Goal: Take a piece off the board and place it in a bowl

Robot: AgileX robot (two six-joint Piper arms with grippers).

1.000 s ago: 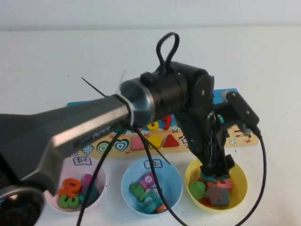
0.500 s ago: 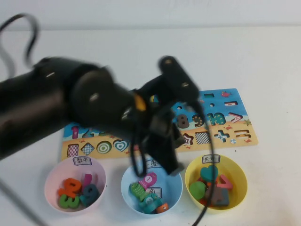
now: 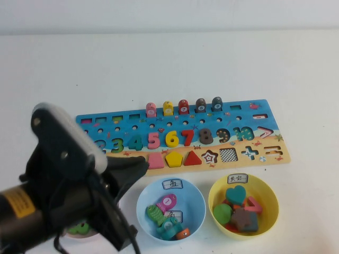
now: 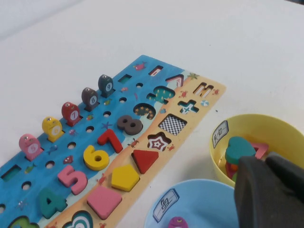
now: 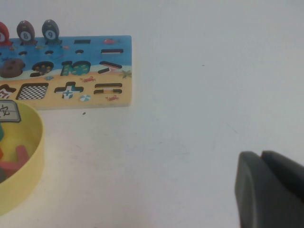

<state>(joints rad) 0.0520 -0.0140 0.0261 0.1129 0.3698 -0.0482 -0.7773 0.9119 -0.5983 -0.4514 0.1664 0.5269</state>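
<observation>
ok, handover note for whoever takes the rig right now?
Left claw: shut, empty, hovering on the near side by the bowls.
Right claw: shut, empty, over bare table to the right of the board.
Teal heart: lying in the yellow bowl, on top of other pieces.
Done: heart off the board and in the bowl.
Left: nothing for this piece, probably just park the arms.

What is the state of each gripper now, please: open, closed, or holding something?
Left gripper: shut, holding nothing, beside the pink bowl.
Right gripper: shut, holding nothing, above bare table away from the board.
</observation>
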